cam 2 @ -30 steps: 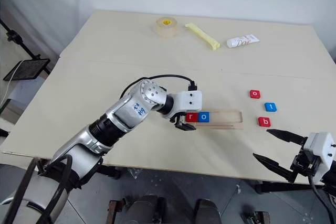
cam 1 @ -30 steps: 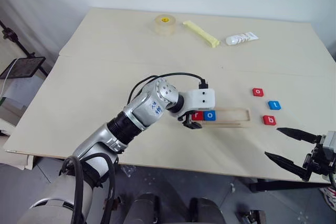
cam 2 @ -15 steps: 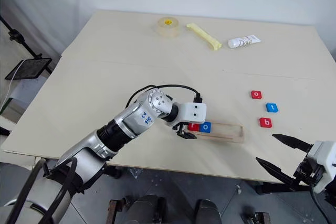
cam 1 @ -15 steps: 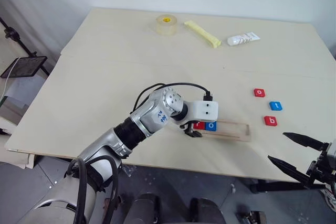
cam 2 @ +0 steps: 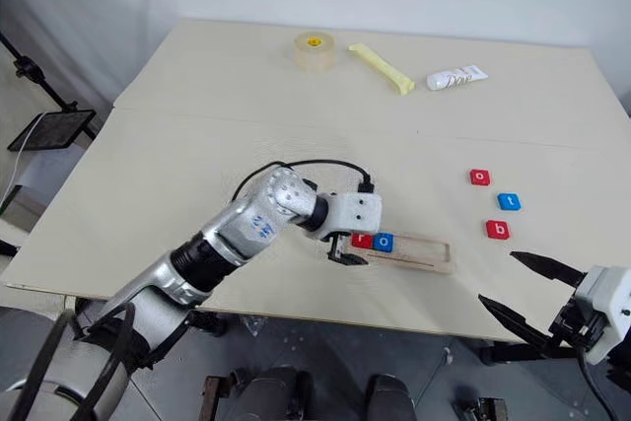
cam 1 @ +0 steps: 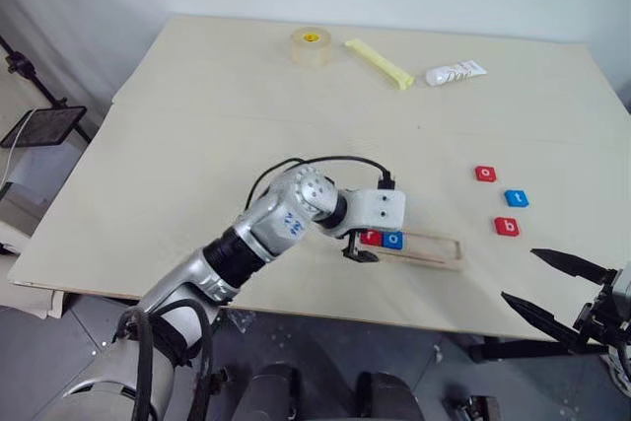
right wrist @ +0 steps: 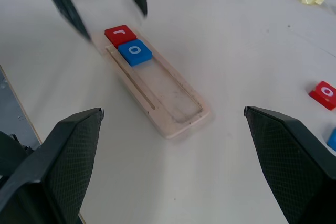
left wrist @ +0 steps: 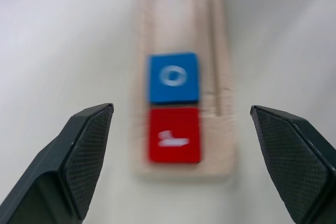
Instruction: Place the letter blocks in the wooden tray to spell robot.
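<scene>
Nearest the robot, at the table's (cam 1: 197, 125) front edge on the right, the right gripper (cam 1: 545, 288) hangs with its two black fingers spread wide and nothing between them. Just beyond the front edge, the wooden tray (cam 1: 434, 248) lies lengthwise across the table, with the red r block (cam 1: 371, 238) at its left end and the blue o block (cam 1: 393, 240) touching it on the right (the rest of the slot is bare wood). The left gripper (cam 1: 359, 252) hovers at the tray's left end, its fingers (left wrist: 86, 145) standing wide apart on either side of the tray and gripping nothing. Farther back and to the right of the tray, three loose blocks lie apart from one another on the table: the red b block (cam 1: 507, 227) nearest, the blue t block (cam 1: 517, 198) behind it, and the red o block (cam 1: 485, 174) farthest. At the far side of the table lie a roll of clear tape (cam 1: 310, 46), a yellow stick (cam 1: 378, 63) set at a slant, and a white tube (cam 1: 455, 73). A black stand with a tablet (cam 1: 41, 126) stands off the table's left side.
</scene>
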You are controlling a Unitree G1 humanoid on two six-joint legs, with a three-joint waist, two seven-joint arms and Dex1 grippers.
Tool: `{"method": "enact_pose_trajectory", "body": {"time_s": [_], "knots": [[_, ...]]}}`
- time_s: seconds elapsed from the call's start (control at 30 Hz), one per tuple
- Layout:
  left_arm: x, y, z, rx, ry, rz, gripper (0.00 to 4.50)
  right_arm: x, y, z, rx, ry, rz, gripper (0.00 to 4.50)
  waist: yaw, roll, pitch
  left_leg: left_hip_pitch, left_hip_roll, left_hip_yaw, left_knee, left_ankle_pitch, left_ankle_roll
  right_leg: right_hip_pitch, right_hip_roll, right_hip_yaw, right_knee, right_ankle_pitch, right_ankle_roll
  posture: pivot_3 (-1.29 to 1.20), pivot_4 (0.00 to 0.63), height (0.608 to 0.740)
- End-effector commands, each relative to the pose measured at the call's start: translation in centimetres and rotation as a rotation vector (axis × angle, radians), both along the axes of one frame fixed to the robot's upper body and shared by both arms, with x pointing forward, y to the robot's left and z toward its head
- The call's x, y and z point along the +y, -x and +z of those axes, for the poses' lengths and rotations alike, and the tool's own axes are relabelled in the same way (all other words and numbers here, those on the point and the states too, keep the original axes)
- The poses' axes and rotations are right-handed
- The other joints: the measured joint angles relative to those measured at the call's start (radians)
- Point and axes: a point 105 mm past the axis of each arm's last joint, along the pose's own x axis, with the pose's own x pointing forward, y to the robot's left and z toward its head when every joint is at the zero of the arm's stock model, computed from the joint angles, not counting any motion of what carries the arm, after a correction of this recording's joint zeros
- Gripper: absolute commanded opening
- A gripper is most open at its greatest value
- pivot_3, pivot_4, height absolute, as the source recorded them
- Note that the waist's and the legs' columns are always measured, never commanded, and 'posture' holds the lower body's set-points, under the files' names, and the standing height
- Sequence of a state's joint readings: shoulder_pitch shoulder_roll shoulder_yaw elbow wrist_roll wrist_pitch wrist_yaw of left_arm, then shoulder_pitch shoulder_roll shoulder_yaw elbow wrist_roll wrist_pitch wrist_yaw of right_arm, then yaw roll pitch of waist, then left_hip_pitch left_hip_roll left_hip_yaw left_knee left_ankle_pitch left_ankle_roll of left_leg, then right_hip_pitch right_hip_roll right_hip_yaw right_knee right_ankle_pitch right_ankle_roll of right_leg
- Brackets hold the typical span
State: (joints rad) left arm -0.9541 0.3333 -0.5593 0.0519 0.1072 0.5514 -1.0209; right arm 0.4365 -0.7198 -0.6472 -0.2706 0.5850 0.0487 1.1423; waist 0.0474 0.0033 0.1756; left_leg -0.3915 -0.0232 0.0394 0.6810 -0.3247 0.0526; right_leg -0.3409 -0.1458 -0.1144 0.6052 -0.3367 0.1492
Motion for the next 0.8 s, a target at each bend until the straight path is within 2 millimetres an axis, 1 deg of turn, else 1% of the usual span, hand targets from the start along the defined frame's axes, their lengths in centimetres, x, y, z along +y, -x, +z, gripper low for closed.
{"method": "enact_pose_trajectory", "body": {"time_s": [0.03,0.1,0.2,0.23,0.33,0.43,0.47,0.53,0.6,0.67,0.7,0.8], "knots": [[1.6,-0.5,4.3,-0.044,0.18,-0.007,4.45,-0.6,0.0,1.5,-0.039,0.023,-0.008,4.5,-0.001,0.0,0.0,0.0,0.0,0.0,0.0,0.0,0.0,0.0,0.0,0.0,0.0,0.0,0.0,0.0,0.15,0.74],[2.6,-1.0,5.3,-0.067,0.224,-0.01,4.45,-0.7,-0.2,1.7,-0.034,0.028,-0.003,4.5,-0.001,0.0,0.0,0.001,0.0,0.0,0.0,0.0,0.0,0.0,0.0,0.0,0.0,0.0,0.0,0.0,0.15,0.74],[3.7,-1.3,6.1,-0.065,0.254,-0.014,4.45,-0.9,-0.7,2.1,-0.034,0.033,0.008,4.5,-0.001,0.0,0.0,0.001,0.0,0.0,0.0,0.0,0.0,0.0,0.0,0.0,0.001,0.0,0.0,0.0,0.15,0.74],[4.3,-1.4,6.8,-0.071,0.287,-0.017,4.45,-0.9,-1.0,2.3,-0.035,0.039,0.014,4.5,0.0,0.0,0.0,0.001,0.0,0.0,0.0,0.0,0.0,0.001,0.0,0.0,0.001,0.0,0.0,0.0,0.15,0.74],[5.6,-1.7,9.0,-0.103,0.424,-0.041,4.45,-1.1,-1.6,2.8,-0.034,0.049,0.026,4.5,0.002,0.0,0.0,0.001,-0.001,0.0,0.001,0.0,0.0,0.0,0.0,-0.001,0.001,0.0,0.0,0.0,0.15,0.74],[7.2,-2.3,11.8,-0.141,0.649,-0.048,4.45,-1.1,-2.2,3.1,-0.032,0.052,0.034,4.5,0.001,0.0,0.0,0.001,0.0,-0.001,0.001,0.0,0.0,0.0,0.0,-0.002,0.002,0.0,0.0,0.0,0.15,0.74],[7.6,-2.3,12.4,-0.16,0.692,-0.058,4.45,-1.1,-2.3,3.1,-0.032,0.052,0.036,4.5,0.001,0.0,0.0,0.001,0.0,-0.001,0.001,0.0,0.0,0.0,0.0,-0.002,0.002,0.0,0.0,0.0,0.15,0.74],[7.9,-2.5,12.9,-0.186,0.725,-0.06,4.45,-1.1,-2.5,3.1,-0.03,0.051,0.037,4.5,0.002,0.0,0.0,0.001,-0.001,-0.001,0.001,0.0,0.0,0.0,-0.001,-0.003,0.002,0.0,0.0,0.0,0.15,0.74],[8.5,-4.2,13.3,-0.212,0.758,0.061,4.45,-1.0,-2.6,3.1,-0.027,0.049,0.036,4.5,0.004,0.0,0.0,0.001,-0.001,-0.001,0.001,0.0,0.0,0.0,-0.001,-0.003,0.003,0.0,0.0,0.0,0.15,0.74],[9.5,-6.1,13.6,-0.217,0.819,0.222,4.45,-0.8,-2.8,2.9,-0.021,0.044,0.04,4.5,0.004,0.0,0.0,0.001,-0.002,-0.001,0.001,0.0,0.001,0.0,-0.001,-0.003,0.003,0.0,0.0,0.0,0.15,0.74],[9.8,-6.7,13.7,-0.208,0.859,0.283,4.45,-0.7,-2.9,2.9,-0.018,0.042,0.042,4.5,0.004,0.0,0.0,0.001,-0.002,-0.001,0.001,0.0,0.001,0.0,-0.001,-0.003,0.004,0.0,0.0,0.0,0.15,0.74],[10.1,-6.6,14.8,-0.169,1.025,0.306,4.45,-0.5,-3.1,2.8,-0.013,0.037,0.049,4.5,0.002,-0.001,0.001,0.001,-0.002,-0.001,0.001,0.0,0.001,0.0,-0.002,-0.003,0.005,0.0,0.0,0.0,0.15,0.74]]}}
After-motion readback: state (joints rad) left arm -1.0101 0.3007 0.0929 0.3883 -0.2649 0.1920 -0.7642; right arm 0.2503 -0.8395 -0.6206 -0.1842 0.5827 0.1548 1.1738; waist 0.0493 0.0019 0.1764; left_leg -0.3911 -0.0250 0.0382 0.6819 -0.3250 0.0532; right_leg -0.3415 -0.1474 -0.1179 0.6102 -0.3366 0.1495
